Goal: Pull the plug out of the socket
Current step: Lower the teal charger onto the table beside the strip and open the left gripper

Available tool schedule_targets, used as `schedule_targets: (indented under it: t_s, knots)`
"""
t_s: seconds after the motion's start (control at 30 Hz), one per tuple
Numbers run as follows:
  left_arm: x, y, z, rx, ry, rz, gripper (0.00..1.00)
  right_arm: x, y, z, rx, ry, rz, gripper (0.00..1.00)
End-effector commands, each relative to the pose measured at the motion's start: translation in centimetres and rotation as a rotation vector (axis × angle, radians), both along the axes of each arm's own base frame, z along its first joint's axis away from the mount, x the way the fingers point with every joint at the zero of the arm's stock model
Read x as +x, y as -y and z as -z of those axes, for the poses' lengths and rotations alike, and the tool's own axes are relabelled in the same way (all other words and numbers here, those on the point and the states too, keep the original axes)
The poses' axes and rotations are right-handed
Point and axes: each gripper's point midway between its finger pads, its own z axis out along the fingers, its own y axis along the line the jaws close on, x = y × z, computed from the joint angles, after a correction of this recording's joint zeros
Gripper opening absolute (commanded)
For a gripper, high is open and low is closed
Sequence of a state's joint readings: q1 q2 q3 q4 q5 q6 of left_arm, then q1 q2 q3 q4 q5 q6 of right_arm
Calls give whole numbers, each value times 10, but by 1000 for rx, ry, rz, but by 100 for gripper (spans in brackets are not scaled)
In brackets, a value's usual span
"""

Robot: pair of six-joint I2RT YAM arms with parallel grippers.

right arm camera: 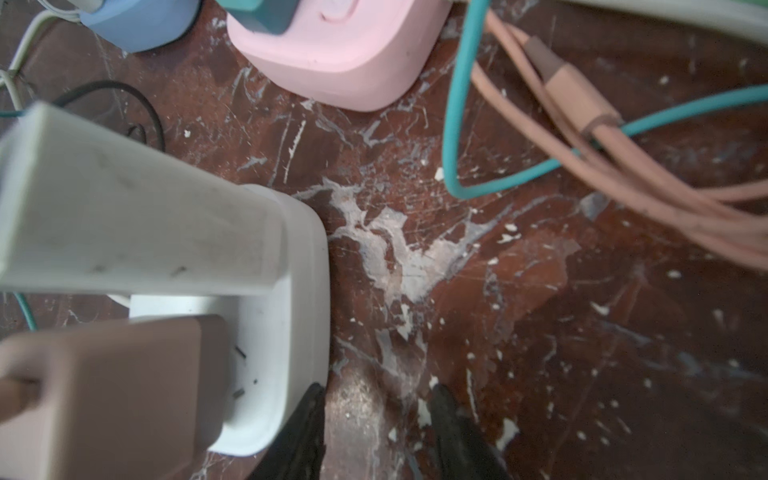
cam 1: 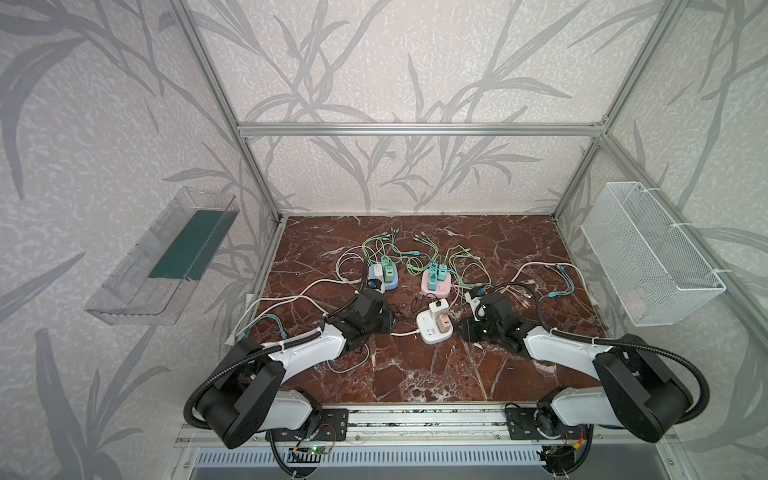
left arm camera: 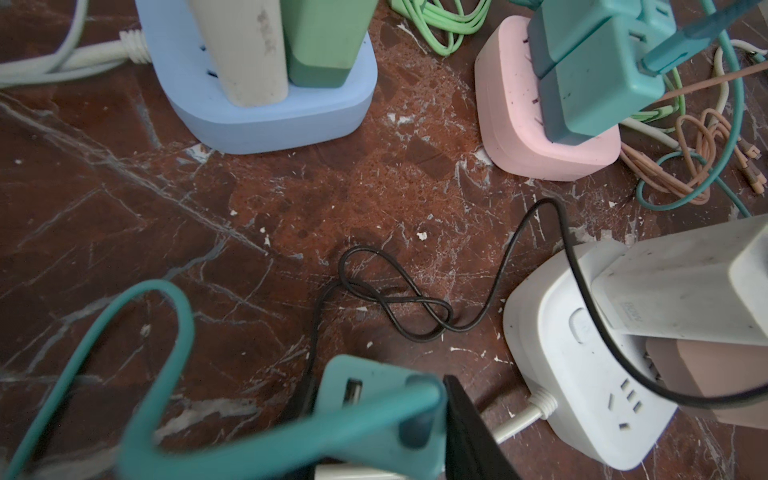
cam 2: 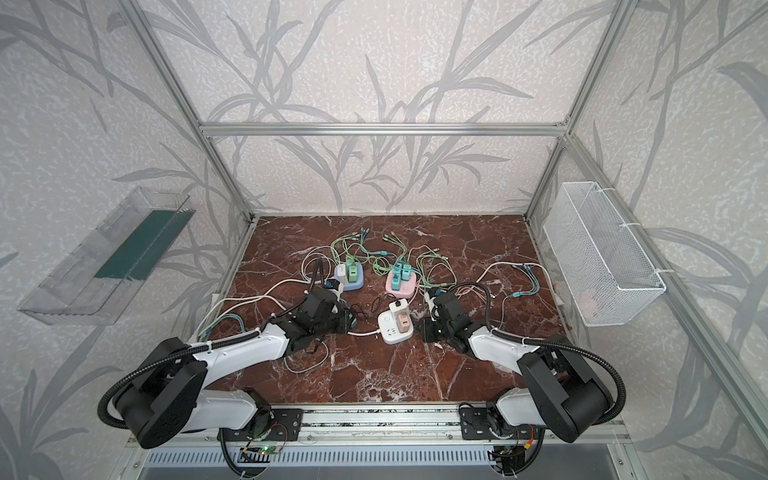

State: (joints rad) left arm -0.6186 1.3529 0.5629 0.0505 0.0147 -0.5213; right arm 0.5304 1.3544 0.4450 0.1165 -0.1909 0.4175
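A white socket [cam 1: 430, 336] [left arm camera: 582, 395] lies mid-table in both top views, with a white plug [cam 1: 439, 309] [right arm camera: 124, 208] and a pink-brown plug [cam 1: 444, 322] [right arm camera: 112, 386] standing in it. My left gripper [cam 1: 390, 320] [left arm camera: 380, 386] hovers just left of it, shut on a teal plug [left arm camera: 365, 399] whose teal cable [left arm camera: 166, 307] loops away; that plug is free of any socket. My right gripper [cam 1: 459, 328] [right arm camera: 380, 399] is low at the socket's right side, open, with only bare table between its fingers. One finger [right arm camera: 307, 415] is right beside the socket's wall.
Behind stand a blue socket [cam 1: 384, 280] with white and green plugs and a pink socket [cam 1: 436, 286] with teal plugs. Green, white, teal and pink cables sprawl around them. A thin black cable [left arm camera: 399, 299] lies between the sockets. A wire basket [cam 1: 648, 257] hangs right, a clear tray [cam 1: 162, 257] left.
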Motion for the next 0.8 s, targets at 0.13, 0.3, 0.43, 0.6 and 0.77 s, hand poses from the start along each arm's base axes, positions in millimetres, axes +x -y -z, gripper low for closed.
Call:
schedule_targets:
  t_s: [0.13, 0.3, 0.43, 0.6, 0.77]
  knots:
    - [3, -3, -1, 14, -41, -38, 20, -4, 7, -11, -19, 43, 4, 43]
    - [1, -6, 2, 45, -74, -43, 28, -5, 9, -16, -18, 68, 7, 43]
    - [2, -4, -2, 46, -78, -41, 36, -5, 10, -16, -21, 67, 5, 43]
    - [2, -1, -8, 33, -73, -27, 43, -5, 9, -18, -19, 73, 6, 43]
    - [3, 1, -13, 2, -39, -22, 50, -5, 13, -24, -26, 92, 15, 43]
